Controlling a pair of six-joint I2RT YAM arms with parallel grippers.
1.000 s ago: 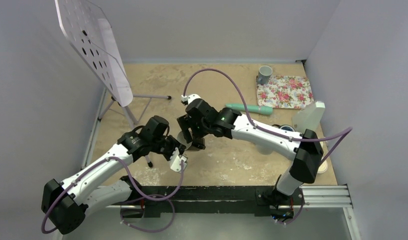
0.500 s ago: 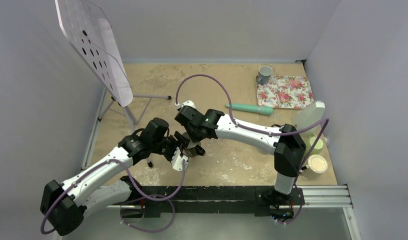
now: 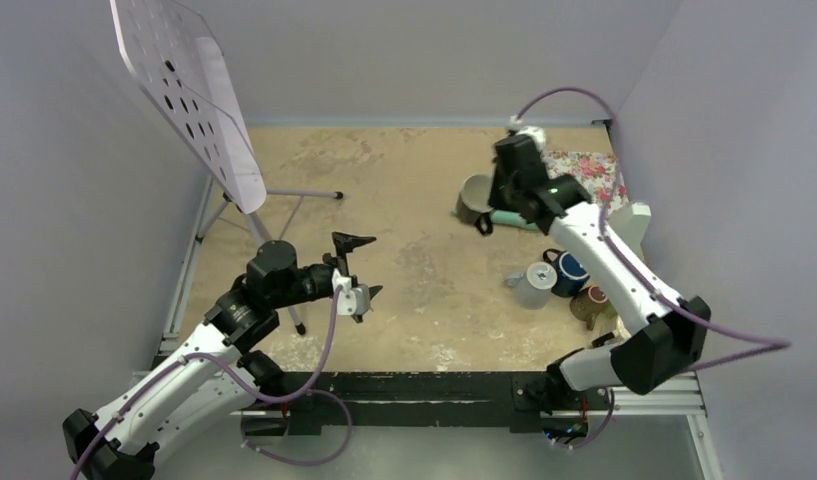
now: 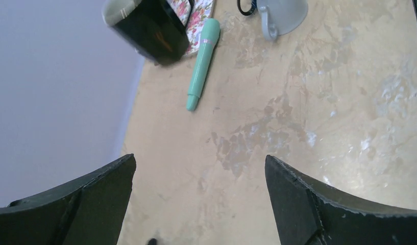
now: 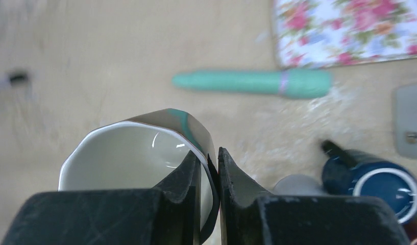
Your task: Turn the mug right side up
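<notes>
The mug (image 3: 473,198) is dark outside and pale inside, with a faceted rim. My right gripper (image 3: 485,212) holds it off the table at the back right, roughly upright with its mouth up. In the right wrist view the right gripper (image 5: 208,154) is shut on the mug's (image 5: 135,158) wall, one finger inside the rim and one outside. My left gripper (image 3: 361,268) hangs open over the table's middle left with nothing in it. In the left wrist view the left gripper (image 4: 200,161) frames bare table, and the mug (image 4: 145,25) shows far off.
A teal pen-shaped stick (image 3: 509,219) lies under the held mug, next to a floral tray (image 3: 596,178). A grey mug (image 3: 532,284), a blue mug (image 3: 570,270) and a brown mug (image 3: 591,303) stand at the right. A perforated white board (image 3: 189,90) on a tripod stands at the back left.
The left gripper let go of the mug, opened wide and drew back left. The right gripper closed on the mug's rim and carried it from the centre to the back right.
</notes>
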